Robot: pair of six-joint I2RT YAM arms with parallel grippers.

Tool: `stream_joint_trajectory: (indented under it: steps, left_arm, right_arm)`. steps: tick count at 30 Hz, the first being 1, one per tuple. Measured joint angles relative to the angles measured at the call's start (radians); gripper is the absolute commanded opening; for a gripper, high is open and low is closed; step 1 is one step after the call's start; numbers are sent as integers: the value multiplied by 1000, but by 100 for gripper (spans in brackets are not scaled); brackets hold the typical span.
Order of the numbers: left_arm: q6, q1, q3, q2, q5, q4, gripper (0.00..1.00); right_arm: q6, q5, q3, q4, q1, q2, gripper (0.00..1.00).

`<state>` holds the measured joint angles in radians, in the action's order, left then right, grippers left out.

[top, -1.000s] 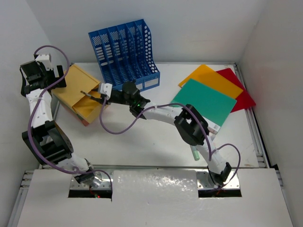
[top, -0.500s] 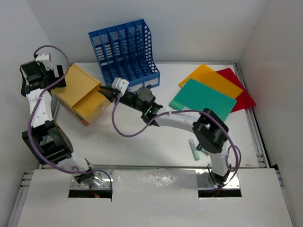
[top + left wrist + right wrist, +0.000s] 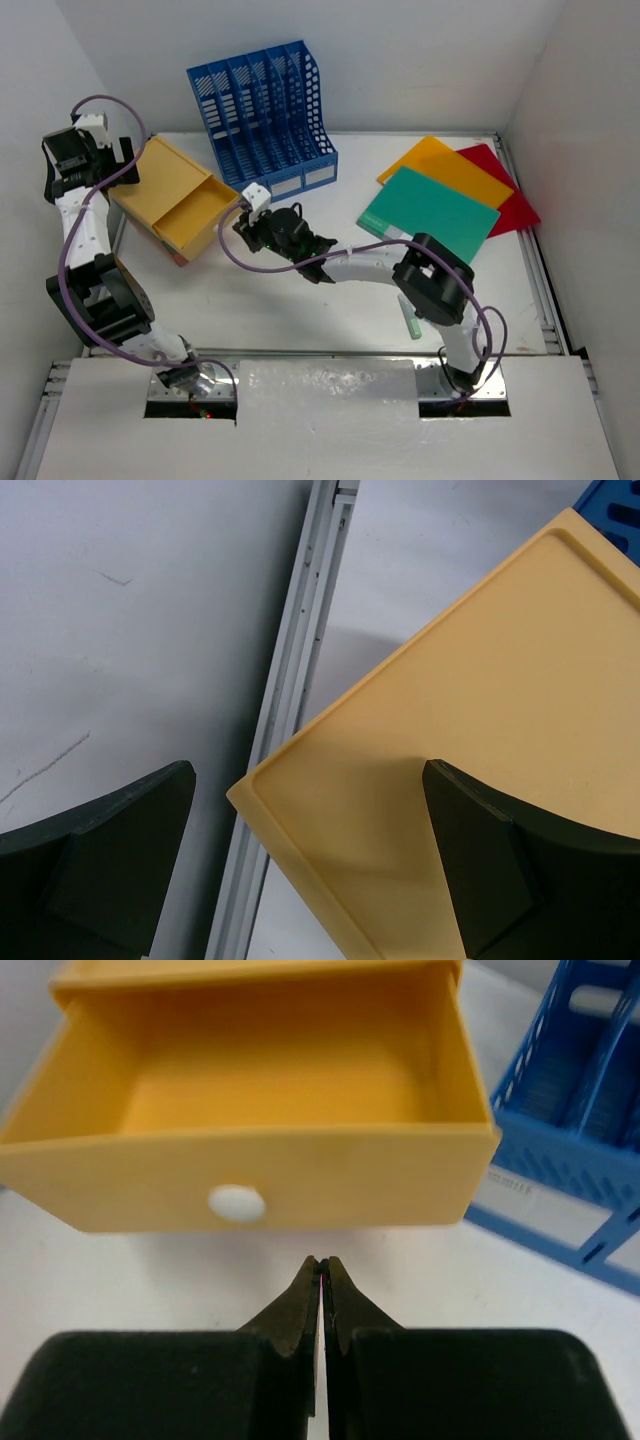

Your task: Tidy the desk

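Desk (image 3: 300, 310) fills the centre of the top view, with white walls around it. Right gripper (image 3: 322, 1268) has its fingers pressed together, tips just in front of the open yellow drawer (image 3: 270, 1090), near its white knob (image 3: 237, 1201), not touching. Left gripper (image 3: 305, 780) has its fingers spread wide above a corner of the drawer box (image 3: 480, 710), at the upper left of the top view. Blue file rack (image 3: 262, 110) top centre, green folder (image 3: 435, 212) right.

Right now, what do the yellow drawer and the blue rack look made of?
Drawer: likely moulded plastic, matte yellow; even colour, thin smooth walls, white knob. Rack: probably rigid plastic too, slightly glossy blue; thin dividers with moulded slots. Looks alone cannot confirm either.
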<state>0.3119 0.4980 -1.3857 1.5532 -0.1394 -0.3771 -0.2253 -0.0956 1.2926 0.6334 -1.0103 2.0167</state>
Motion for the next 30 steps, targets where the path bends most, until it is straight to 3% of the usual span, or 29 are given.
stream_joint_trajectory:
  steps: [19, 26, 30]
  left_arm:
    - [2, 0, 0, 5, -7, 13, 97]
    - [9, 0, 0, 14, -12, 31, 97]
    - [13, 0, -1, 18, -15, 40, 97]
  right_arm:
    - [-62, 37, 597, -66, -6, 433, 0]
    - [-58, 38, 637, -35, -8, 497, 0]
    - [-51, 30, 537, 38, -8, 492, 27]
